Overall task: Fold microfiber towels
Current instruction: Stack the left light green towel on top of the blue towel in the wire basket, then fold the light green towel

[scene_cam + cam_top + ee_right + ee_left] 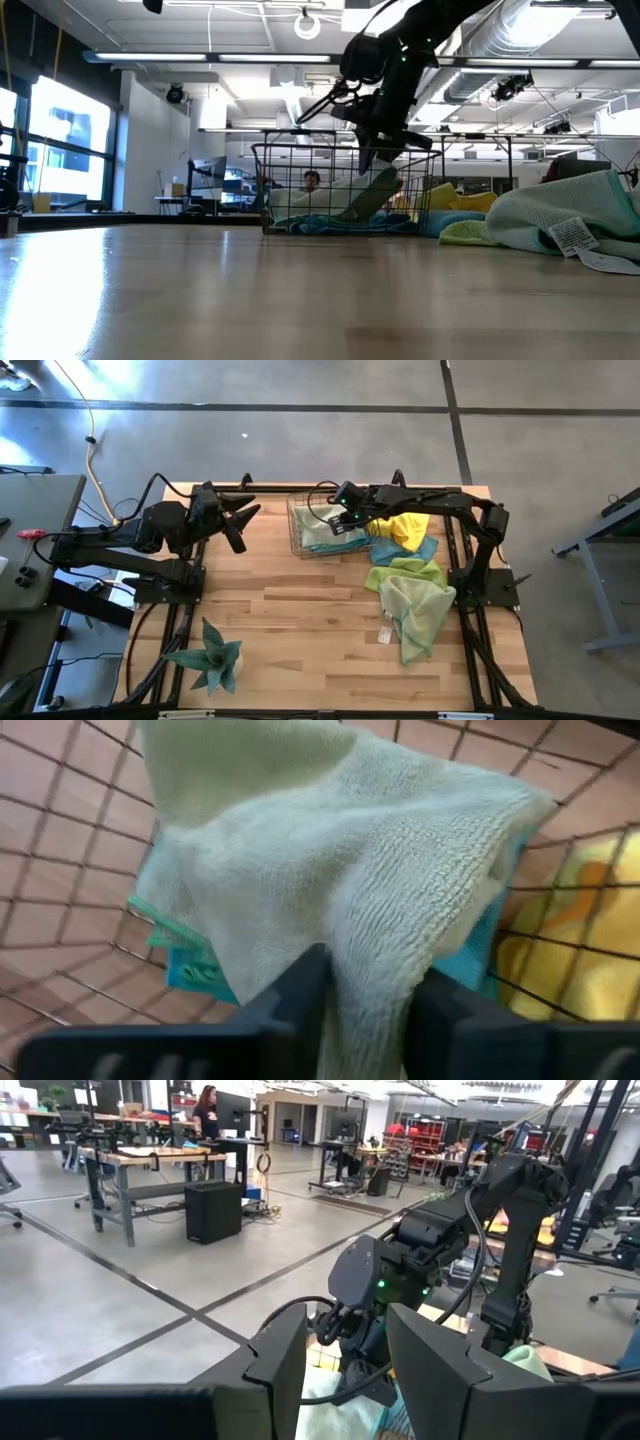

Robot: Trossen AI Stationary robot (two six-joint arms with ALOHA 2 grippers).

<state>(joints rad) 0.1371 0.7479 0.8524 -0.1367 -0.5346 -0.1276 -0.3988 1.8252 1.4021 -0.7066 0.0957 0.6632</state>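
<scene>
My right gripper (343, 518) reaches down into the copper wire basket (300, 532) at the far middle of the table, shut on a pale green microfiber towel (330, 850). That towel slants down from the fingers (372, 195) onto light blue and green towels (185, 970) lying in the basket. More towels lie heaped on the table right of the basket: yellow (408, 528), light blue (424, 550), lime green (398, 573) and pale green (420, 610). My left gripper (240, 520) waits open, raised and level, at the far left. My right gripper pinches a raised fold of the pale green towel (368, 945) between its two fingers, coming from above and slanting down. The cloth fills the gap between them; how many layers cannot be told. The towel hangs tilted below, its lower part resting on the towels in the basket.
A spiky green plant (212, 655) stands near the front left. The basket's wire walls (270, 190) close around my right gripper. A white label (575, 235) shows on the pale green towel of the heap. Bare wood lies across the table's middle and front.
</scene>
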